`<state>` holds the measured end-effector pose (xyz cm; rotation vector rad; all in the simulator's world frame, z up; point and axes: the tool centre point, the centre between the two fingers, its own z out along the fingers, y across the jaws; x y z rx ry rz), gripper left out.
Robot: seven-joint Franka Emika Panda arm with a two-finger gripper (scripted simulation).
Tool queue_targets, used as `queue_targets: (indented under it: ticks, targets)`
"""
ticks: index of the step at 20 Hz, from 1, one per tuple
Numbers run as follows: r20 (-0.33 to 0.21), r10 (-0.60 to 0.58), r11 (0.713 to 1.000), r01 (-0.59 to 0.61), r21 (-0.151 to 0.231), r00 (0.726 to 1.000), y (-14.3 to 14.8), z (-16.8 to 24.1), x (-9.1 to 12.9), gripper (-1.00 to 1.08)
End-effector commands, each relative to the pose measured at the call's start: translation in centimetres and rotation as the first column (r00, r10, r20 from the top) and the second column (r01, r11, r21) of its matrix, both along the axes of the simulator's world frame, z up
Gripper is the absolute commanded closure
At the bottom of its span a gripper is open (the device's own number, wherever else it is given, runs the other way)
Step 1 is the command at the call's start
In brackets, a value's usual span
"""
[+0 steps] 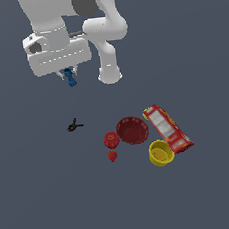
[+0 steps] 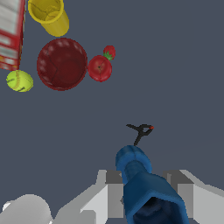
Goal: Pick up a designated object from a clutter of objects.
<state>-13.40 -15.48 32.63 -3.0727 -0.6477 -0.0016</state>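
Gripper [image 1: 68,74] — closed on the blue piece [image 1: 71,79], held up off the floor | clamp [image 1: 74,125] seen lying apart below | bowl [image 1: 132,130], apple [image 1: 111,139], strawberry [image 1: 112,156], cup [image 1: 160,153], cracker box [image 1: 168,128] — grouped toward the exterior view's right.

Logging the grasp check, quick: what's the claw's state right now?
Claw: closed on the blue piece, held above the floor.
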Motion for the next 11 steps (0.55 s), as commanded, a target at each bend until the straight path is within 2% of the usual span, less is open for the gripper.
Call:
queue_targets:
  ticks: [1, 11]
  targets:
    - [-0.001, 0.001, 1.000, -0.001, -0.001, 1.000, -1.1, 1.3, 0.1, 1.08]
    - [-0.001, 0.001, 1.000, -0.001, -0.001, 1.000, -2.9, 3.3, 0.4, 1.08]
